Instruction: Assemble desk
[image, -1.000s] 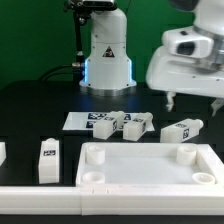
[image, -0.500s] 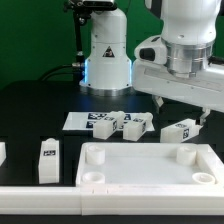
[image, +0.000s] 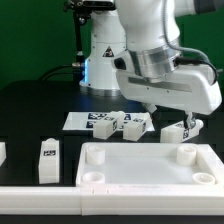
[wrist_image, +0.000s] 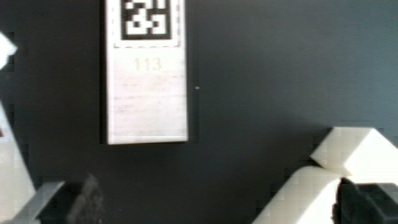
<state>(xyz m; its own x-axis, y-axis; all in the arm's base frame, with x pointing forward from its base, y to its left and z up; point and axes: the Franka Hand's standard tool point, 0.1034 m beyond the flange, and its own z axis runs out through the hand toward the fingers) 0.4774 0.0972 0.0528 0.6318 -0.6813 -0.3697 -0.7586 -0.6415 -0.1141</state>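
At mid-bench, exterior view: gripper (image: 172, 118) is hovering over the lying legs (image: 135, 125), closest to the outer leg (image: 178, 130). Slab (image: 150, 160) is lying along the bench's near edge. Against a second ago, the arm is standing lower and further toward the exterior view's left.

Wrist view: fingers (wrist_image: 63, 200) are standing apart, gripping nothing. Tagged leg (wrist_image: 151, 75) is lying ahead of them, long axis square to their closing line.

Glossy white rounded arm (image: 150, 40), grey joint ring, boxy white wrist, claw (image: 170, 118) with dark, perhaps rubber-tipped, fingers (wrist_image: 64, 203)
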